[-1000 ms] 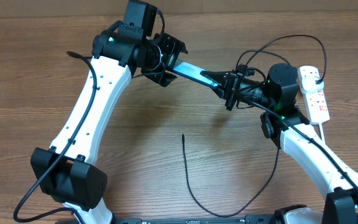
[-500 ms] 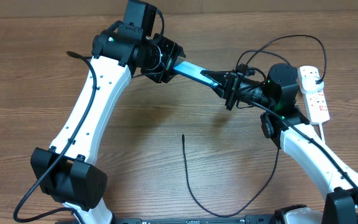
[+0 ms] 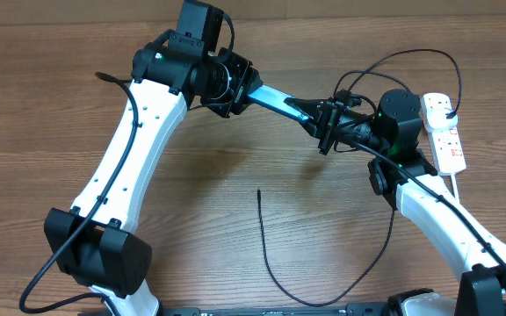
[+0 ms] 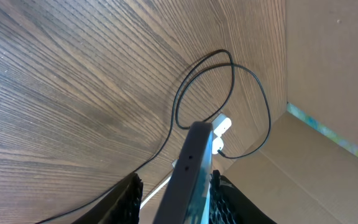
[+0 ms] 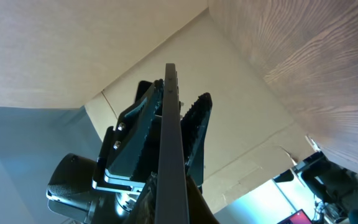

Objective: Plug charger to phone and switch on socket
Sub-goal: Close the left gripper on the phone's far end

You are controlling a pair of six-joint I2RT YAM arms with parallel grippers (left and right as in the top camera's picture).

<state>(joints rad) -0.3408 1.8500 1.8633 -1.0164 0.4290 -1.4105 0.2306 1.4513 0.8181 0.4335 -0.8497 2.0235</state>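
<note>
I see a matt, grained wooden table (image 3: pixel 191 202), a glossy glass-faced phone (image 3: pixel 273 97), a smooth white plastic power strip (image 3: pixel 446 140), a matt black rubbery cable (image 3: pixel 261 228), and dull brown cardboard (image 5: pixel 241 112).

1. The phone (image 3: pixel 275 98) spans above the bench (image 3: pixel 42 132), with the left pincer (image 3: pixel 235 83) at its left end and the right pincer (image 3: pixel 328 123) at its right.
2. The power strip (image 3: pixel 444 132) lies far right.
3. The charger (image 3: pixel 266 246) lies in front of the phone.
</note>
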